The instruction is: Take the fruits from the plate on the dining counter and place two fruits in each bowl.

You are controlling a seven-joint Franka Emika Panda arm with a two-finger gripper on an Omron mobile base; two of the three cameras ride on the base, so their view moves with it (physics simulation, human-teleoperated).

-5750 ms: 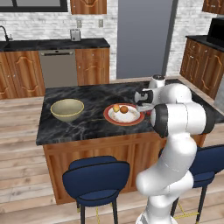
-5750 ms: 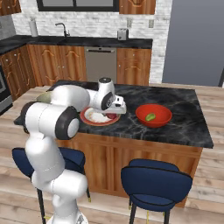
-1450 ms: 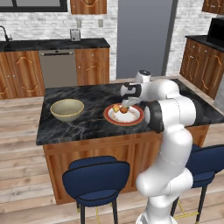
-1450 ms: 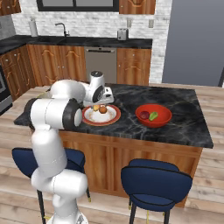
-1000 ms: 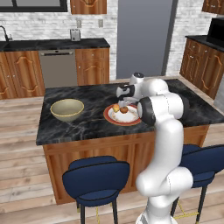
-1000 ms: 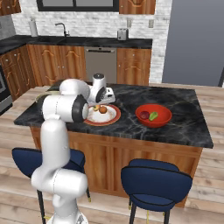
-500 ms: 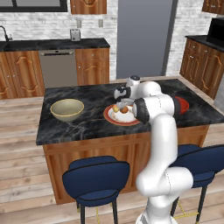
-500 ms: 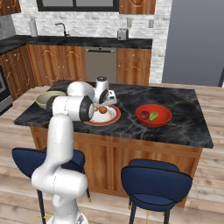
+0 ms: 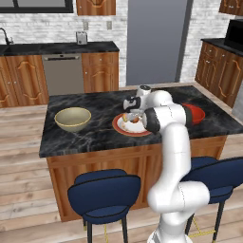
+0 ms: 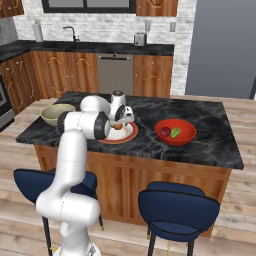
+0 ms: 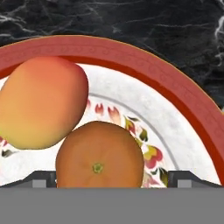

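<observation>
The counter [image 9: 95, 137] has a polished black stone top with white veins over a brown wood base. The plate [image 11: 175, 87] looks like glazed ceramic: white with small painted flowers and a smooth red-orange rim. The orange [image 11: 99, 155] has a finely dimpled, matt skin; the yellow-orange fruit [image 11: 41, 103] beside it is smooth with a soft sheen. The red bowl [image 10: 176, 132] is glossy, the beige bowl [image 9: 72, 118] duller. The stools [image 10: 179, 210] have smooth dark blue seats. Wall cabinets [image 9: 21, 78] are varnished wood.
</observation>
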